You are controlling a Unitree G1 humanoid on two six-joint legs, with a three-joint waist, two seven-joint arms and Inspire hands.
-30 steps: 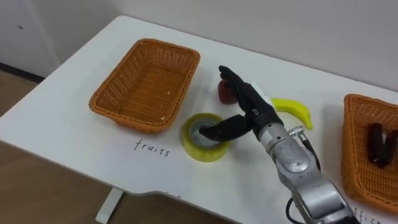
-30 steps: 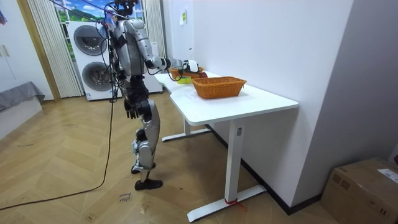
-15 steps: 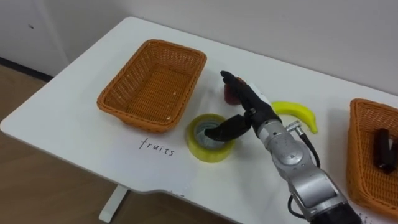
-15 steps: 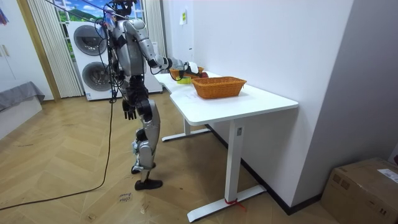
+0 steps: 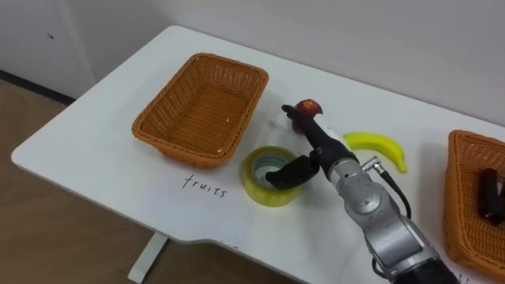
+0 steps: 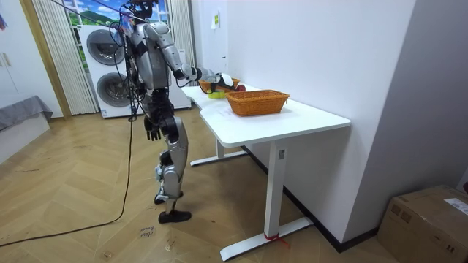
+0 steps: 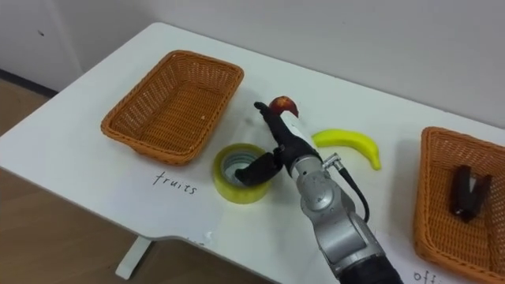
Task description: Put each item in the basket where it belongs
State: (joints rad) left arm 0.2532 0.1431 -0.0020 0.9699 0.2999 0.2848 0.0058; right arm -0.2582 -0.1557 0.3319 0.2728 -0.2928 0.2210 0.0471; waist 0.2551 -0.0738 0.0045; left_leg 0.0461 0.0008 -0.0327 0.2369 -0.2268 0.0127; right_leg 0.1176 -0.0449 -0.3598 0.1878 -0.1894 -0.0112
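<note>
A yellow tape roll (image 5: 254, 184) lies flat on the white table (image 5: 102, 142), just right of the empty wicker basket (image 5: 197, 110) labelled for fruit. My right hand (image 5: 317, 147) reaches over the roll. It is open, with its thumb down inside the roll's hole and its straight fingers (image 5: 303, 125) stretched past the far rim toward a red apple (image 5: 308, 106). A banana (image 5: 380, 145) lies right of the hand. The second wicker basket (image 5: 464, 197), at the far right, holds a black office item (image 5: 492, 192). My left hand (image 6: 152, 130) hangs by my side.
I stand at the table's (image 6: 292, 117) end on the room view's left. Handwritten labels (image 5: 203, 187) mark the tabletop in front of each basket. The near table edge runs close below the roll. Two washing machines (image 6: 106, 73) stand behind me.
The right hand has turned more on edge and dropped onto the tape roll, its thumb sinking deeper into the hole. The apple now shows past the fingertips. The camera has shifted a little.
</note>
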